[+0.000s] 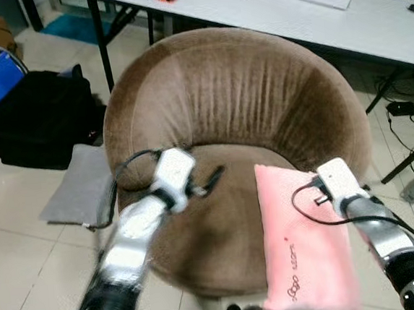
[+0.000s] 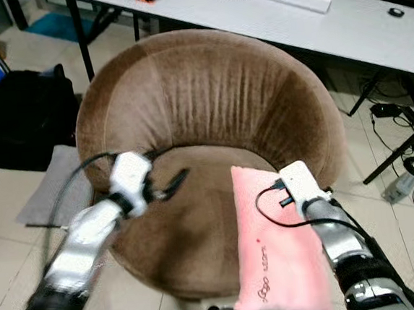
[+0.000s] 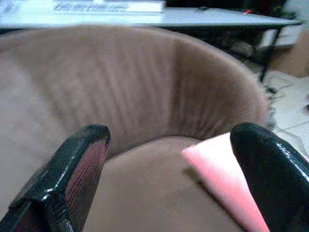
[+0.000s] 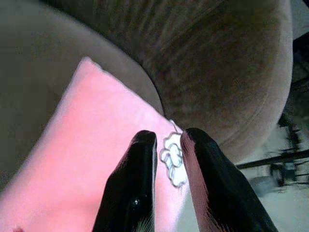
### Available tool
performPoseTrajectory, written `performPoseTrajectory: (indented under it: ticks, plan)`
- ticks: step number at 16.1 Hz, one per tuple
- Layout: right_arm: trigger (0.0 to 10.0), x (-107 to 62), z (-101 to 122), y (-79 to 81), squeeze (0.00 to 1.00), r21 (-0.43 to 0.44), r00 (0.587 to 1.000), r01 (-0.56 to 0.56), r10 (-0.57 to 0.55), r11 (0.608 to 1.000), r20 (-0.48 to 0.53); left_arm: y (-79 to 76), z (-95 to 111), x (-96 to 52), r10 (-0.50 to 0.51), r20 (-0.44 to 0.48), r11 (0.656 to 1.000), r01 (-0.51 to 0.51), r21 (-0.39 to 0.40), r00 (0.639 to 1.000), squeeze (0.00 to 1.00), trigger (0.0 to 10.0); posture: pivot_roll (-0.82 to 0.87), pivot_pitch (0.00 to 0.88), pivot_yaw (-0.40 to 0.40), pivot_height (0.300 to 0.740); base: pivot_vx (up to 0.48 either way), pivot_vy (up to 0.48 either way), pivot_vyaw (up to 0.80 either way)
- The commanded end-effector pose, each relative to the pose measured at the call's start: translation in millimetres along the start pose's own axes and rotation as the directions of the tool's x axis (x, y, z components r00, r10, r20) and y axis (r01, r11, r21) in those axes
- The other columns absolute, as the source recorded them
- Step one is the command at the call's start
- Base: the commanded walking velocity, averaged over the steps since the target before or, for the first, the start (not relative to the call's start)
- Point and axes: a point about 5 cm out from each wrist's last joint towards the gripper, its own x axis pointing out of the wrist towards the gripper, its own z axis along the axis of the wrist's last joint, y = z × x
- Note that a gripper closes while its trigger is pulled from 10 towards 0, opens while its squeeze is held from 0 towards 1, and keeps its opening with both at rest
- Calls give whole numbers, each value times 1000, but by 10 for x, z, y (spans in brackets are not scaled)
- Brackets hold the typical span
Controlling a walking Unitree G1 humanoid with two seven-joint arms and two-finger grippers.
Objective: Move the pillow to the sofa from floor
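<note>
The right gripper point(image 4: 168, 145) pinches the pink pillow point(image 1: 301, 241) (its edge) over the sofa point(image 1: 224, 103) seat.

Pink pillow point(image 1: 302, 244) is held partly over the brown sofa's point(image 1: 231, 102) seat.

My head's two eyes look forward and down from above, taking in the whole sofa point(image 1: 233, 124) and the table point(image 1: 369, 17) behind it; both share this scene, the right eye shifted slightly. My left wrist camera sits low and close, looking between its fingers point(image 3: 72, 179) across the seat toward the sofa back. My right wrist camera looks down along its fingers point(image 4: 140, 179), very near the pillow point(image 4: 91, 140), which both eyes also see.
</note>
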Motion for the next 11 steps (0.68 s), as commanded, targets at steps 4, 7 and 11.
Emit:
performPoseTrajectory:
  ticks: [4,7,11]
  plan:
    - [10000,-454,-603,228,0,227,984,-170,178,959,-14,482,-675,-1268,323,-269,939,-343,-32,907,0,10000,37,172,-152,740,0,0,0]
    - [10000,-515,-770,484,0,253,964,-250,266,935,-30,201,-744,-1353,292,-302,931,-342,-129,907,0,10000,34,179,-159,740,0,0,0]
    - [10000,-360,-741,474,0,313,968,-221,246,924,-43,10,-489,-1057,211,-180,956,-241,-168,961,0,10000,3,175,-154,740,0,0,0]
